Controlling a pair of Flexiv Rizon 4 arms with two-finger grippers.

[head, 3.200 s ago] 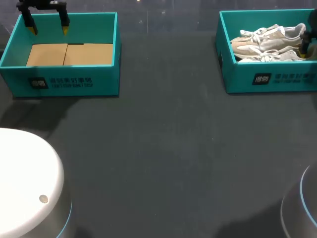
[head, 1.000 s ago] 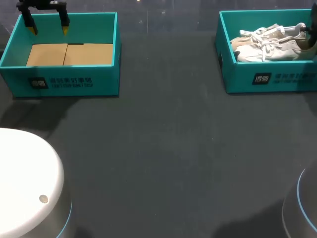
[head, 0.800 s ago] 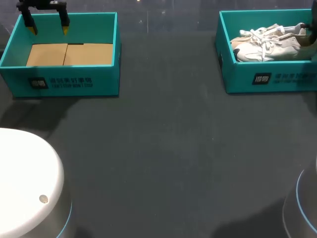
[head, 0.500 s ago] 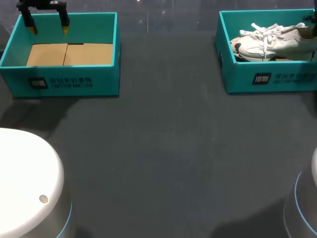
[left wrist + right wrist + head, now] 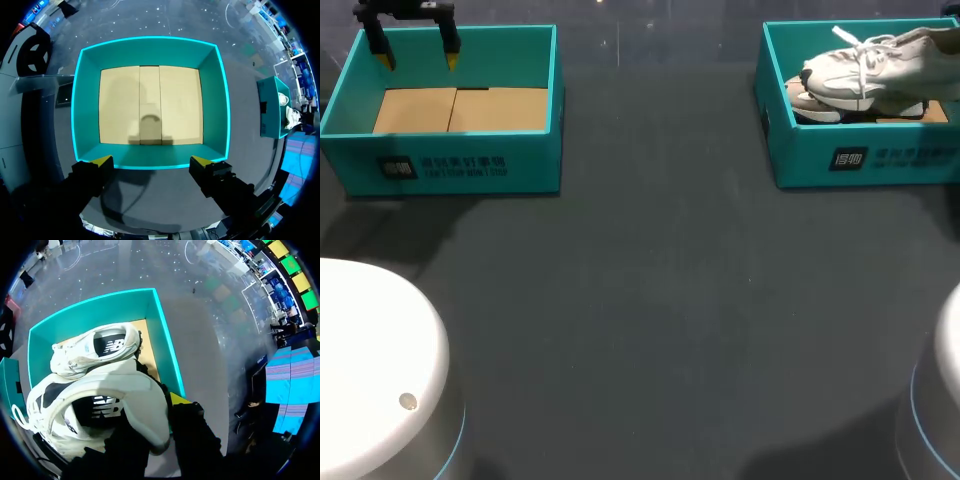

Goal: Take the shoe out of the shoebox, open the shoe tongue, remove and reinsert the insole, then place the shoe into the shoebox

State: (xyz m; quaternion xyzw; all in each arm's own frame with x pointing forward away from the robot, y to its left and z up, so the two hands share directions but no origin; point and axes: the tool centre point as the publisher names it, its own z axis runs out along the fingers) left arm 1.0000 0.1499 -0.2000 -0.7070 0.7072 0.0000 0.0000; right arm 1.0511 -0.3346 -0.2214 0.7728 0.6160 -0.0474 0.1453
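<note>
A white lace-up shoe (image 5: 880, 62) hangs tilted over the right teal shoebox (image 5: 865, 158), its toe pointing left. My right gripper (image 5: 162, 416) is shut on its heel (image 5: 145, 405); one yellow fingertip (image 5: 178, 399) shows outside the heel, and the other finger is hidden. A second white shoe (image 5: 95, 352) lies on the box floor below, its toe (image 5: 810, 103) showing under the held shoe. My left gripper (image 5: 417, 52) is open, with nothing between its fingers, over the back wall of the left teal box (image 5: 450, 165). That left box (image 5: 150, 50) holds only a cardboard floor (image 5: 150, 105).
The dark table (image 5: 650, 300) stretches between the two boxes and toward the front. The white round bases of my arms stand at the front left (image 5: 370, 370) and front right (image 5: 940, 400).
My right gripper has raised the shoe from lying in the box to hanging above it, heel up and to the right. The left arm has not moved.
</note>
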